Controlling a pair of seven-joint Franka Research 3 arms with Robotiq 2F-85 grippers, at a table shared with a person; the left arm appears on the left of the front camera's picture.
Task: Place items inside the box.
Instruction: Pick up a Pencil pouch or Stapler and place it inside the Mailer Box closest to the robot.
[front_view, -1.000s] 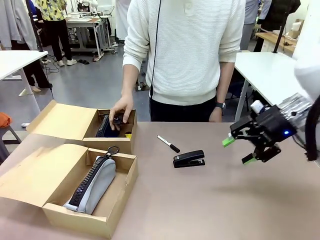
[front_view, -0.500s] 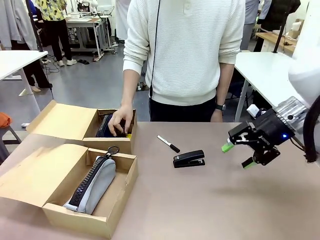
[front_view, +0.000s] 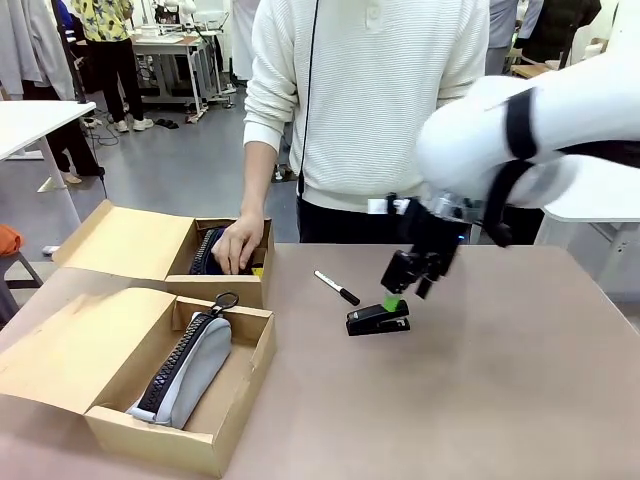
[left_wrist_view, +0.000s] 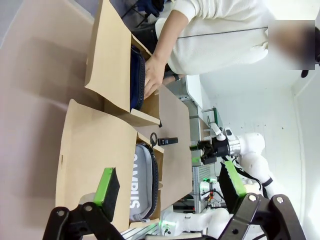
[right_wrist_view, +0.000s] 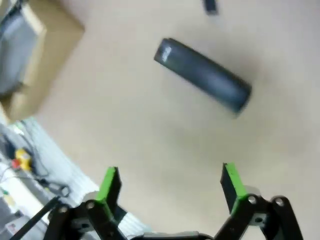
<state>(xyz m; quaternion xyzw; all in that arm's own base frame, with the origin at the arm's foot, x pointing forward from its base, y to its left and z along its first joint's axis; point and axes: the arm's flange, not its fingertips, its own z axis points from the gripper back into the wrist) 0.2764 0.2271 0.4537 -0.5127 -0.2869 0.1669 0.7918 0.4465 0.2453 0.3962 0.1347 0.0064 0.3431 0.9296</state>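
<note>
One right hand (front_view: 405, 292), wide open, near stapler (front_view: 378, 320)

lit: bright, even, prob. overhead | shadows soft | R wrist: motion blur | L wrist: edge warp

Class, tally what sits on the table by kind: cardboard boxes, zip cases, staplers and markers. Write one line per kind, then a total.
Cardboard boxes: 2 (near box, far box)
Zip cases: 2 (grey pencil case in the near box, navy pouch in the far box)
Staplers: 1 (black stapler)
Markers: 1 (marker)
Total: 6
</note>
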